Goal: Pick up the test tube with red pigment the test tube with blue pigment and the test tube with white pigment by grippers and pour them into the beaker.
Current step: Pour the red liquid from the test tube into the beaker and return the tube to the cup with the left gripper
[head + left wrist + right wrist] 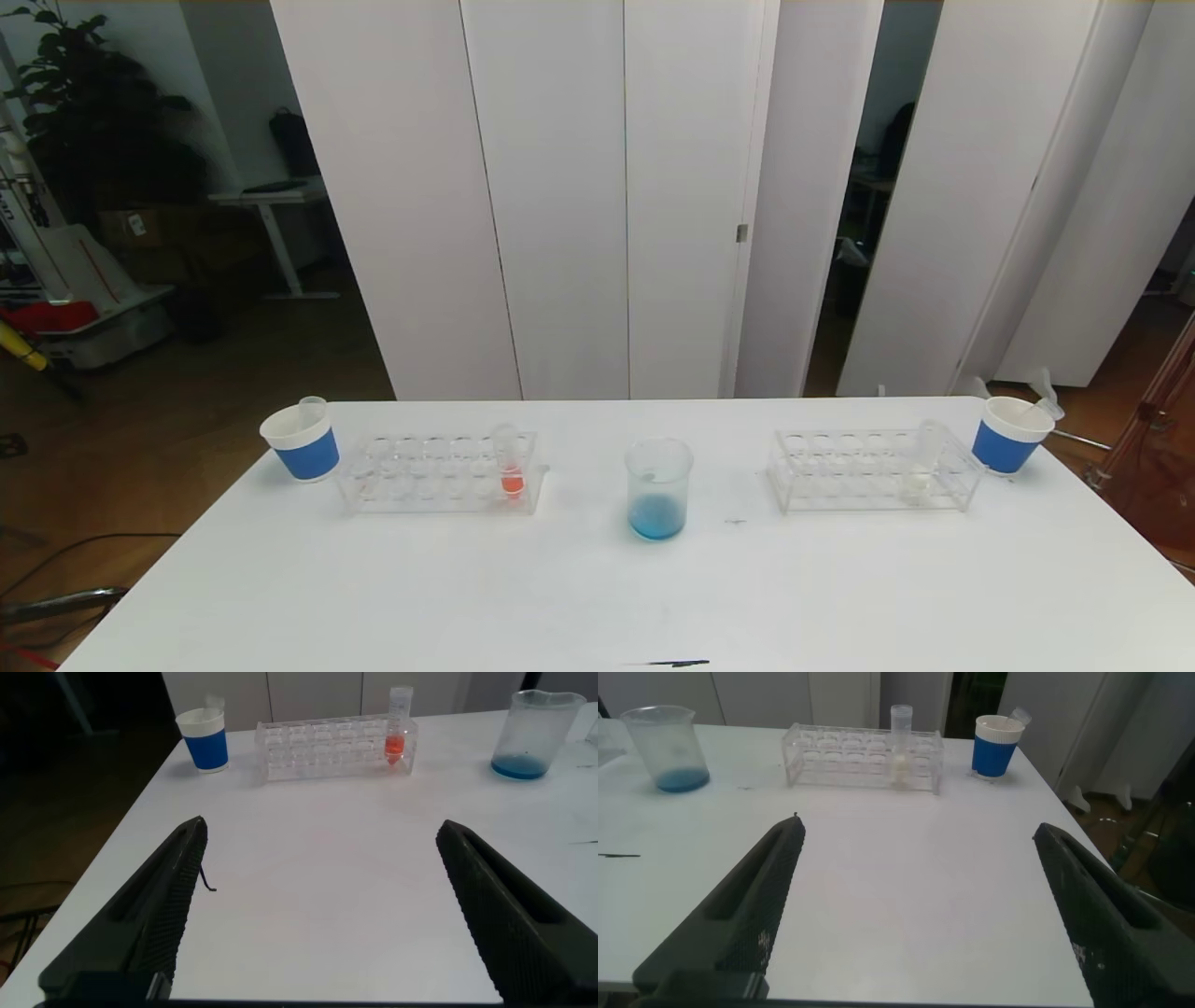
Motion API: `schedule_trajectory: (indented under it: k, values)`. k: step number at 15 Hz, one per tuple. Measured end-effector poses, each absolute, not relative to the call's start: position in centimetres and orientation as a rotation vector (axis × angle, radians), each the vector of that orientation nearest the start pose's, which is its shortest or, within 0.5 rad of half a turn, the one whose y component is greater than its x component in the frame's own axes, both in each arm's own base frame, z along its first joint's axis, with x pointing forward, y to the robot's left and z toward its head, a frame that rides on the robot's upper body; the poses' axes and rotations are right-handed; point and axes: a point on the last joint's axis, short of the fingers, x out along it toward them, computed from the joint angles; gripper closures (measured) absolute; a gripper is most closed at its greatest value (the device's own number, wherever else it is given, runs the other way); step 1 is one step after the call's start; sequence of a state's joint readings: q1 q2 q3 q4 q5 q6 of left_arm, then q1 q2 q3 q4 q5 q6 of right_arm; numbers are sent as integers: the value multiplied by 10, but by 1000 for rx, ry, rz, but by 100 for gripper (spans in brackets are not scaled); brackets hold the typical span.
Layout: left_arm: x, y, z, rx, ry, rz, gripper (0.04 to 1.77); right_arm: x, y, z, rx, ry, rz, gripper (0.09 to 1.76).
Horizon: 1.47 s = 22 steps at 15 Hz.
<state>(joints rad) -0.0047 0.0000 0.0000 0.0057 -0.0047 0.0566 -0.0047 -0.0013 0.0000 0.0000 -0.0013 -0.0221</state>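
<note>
A tube with orange-red liquid [510, 467] stands in the left clear rack [439, 471]; it also shows in the left wrist view [399, 733]. The test tube with white pigment [924, 467] stands in the right rack [873, 471] and shows in the right wrist view [901, 747]. The beaker [658, 490] stands between the racks with sky-blue liquid in its bottom. No tube with blue liquid is in view. My left gripper [321, 826] is open and empty over the near table, facing the left rack. My right gripper [918, 826] is open and empty, facing the right rack. Neither shows in the head view.
A blue-and-white paper cup [301, 446] with an empty clear tube stands left of the left rack. Another cup [1008, 437] stands at the table's far right corner. A dark mark [677, 664] lies near the front edge.
</note>
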Motion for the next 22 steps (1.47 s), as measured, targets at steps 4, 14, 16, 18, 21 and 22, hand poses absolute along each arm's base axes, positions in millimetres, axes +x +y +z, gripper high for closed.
schedule_trajectory:
  k: [4, 14, 16, 18, 21, 22]
  values:
    - [-23, 0, 75, 71, 5, -14, 6, -23, 0, 75, -22, -1, -6, 10]
    - [-23, 0, 75, 53, 4, -11, 6, -23, 0, 75, -23, -1, -6, 10]
    - [-23, 0, 75, 54, 4, -9, 6, -23, 0, 75, -23, -1, -6, 10]
    - [-23, 0, 75, 53, 4, -9, 6, -23, 0, 75, -23, -1, -6, 10]
    - [-23, 0, 76, 56, 1, -9, 6, -23, 0, 75, -23, -1, -6, 10]
    - [-23, 0, 76, 57, 0, -9, 6, -23, 0, 75, -23, -1, -6, 10]
